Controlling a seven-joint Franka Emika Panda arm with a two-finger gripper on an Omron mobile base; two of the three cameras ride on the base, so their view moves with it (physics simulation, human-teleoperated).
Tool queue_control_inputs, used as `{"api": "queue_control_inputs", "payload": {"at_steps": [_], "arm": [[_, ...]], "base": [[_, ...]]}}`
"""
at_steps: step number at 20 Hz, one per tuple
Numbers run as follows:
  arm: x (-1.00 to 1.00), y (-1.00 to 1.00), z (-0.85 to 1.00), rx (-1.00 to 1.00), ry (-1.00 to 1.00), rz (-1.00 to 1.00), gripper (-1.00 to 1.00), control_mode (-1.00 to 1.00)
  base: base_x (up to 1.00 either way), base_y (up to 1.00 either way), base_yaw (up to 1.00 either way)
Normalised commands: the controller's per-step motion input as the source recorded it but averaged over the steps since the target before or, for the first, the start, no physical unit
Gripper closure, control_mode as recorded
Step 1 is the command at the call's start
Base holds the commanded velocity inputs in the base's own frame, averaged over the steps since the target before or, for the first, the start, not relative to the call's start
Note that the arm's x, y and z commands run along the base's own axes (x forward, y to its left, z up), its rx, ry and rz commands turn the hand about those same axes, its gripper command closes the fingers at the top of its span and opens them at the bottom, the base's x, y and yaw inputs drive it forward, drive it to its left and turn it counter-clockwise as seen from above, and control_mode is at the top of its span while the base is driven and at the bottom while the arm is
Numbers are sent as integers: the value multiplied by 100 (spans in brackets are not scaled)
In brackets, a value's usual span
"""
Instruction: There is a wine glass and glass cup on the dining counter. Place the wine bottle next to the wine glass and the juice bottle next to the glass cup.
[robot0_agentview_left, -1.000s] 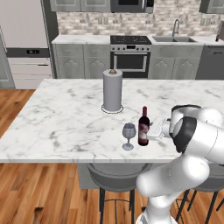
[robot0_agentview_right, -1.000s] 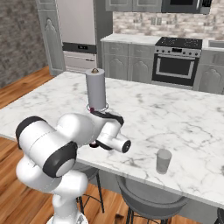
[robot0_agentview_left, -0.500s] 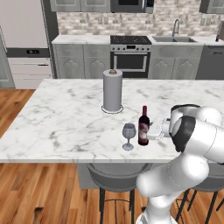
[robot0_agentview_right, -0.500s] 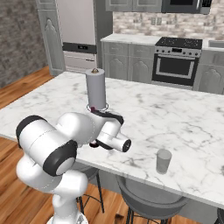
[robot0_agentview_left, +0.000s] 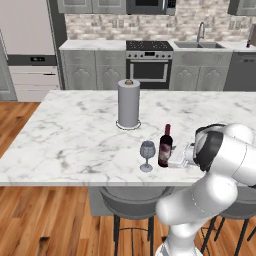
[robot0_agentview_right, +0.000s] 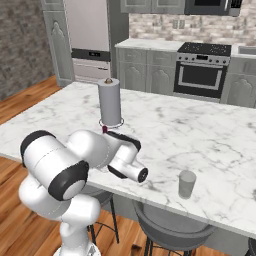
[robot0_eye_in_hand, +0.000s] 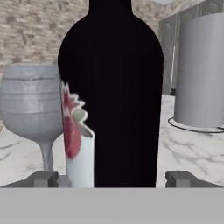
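One wine bottle (robot0_agentview_left: 165, 146) stands upright at centre frame in the left base view, near the front edge of the desk (robot0_agentview_left: 75, 135), with one wine glass (robot0_agentview_left: 147, 155) just beside it on its left (whether they touch cannot be told). One paper towel roll (robot0_agentview_left: 128, 103) stands behind them, above centre. In the hand view the claw (robot0_eye_in_hand: 112, 178) is open: its two tips stand clear on either side of the bottle's base, bottle filling the middle of the frame. One glass cup (robot0_agentview_right: 187, 183) stands at lower right of the right base view, well apart from the bottle. Stools (robot0_agentview_left: 135, 200) below the desk: three counted.
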Motion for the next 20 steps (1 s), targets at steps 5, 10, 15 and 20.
{"api": "queue_control_inputs", "payload": {"at_steps": [5,10,15,20], "arm": [[-11,0,-14,0,-2,0,-100,-100],[-2,-7,-2,0,-1,0,-100,-100],[0,-18,1,0,0,0,-100,-100],[-11,-19,10,0,0,0,-100,-100]], "base": [[0,0,0],[0,0,0],[0,0,0],[0,0,0]]}}
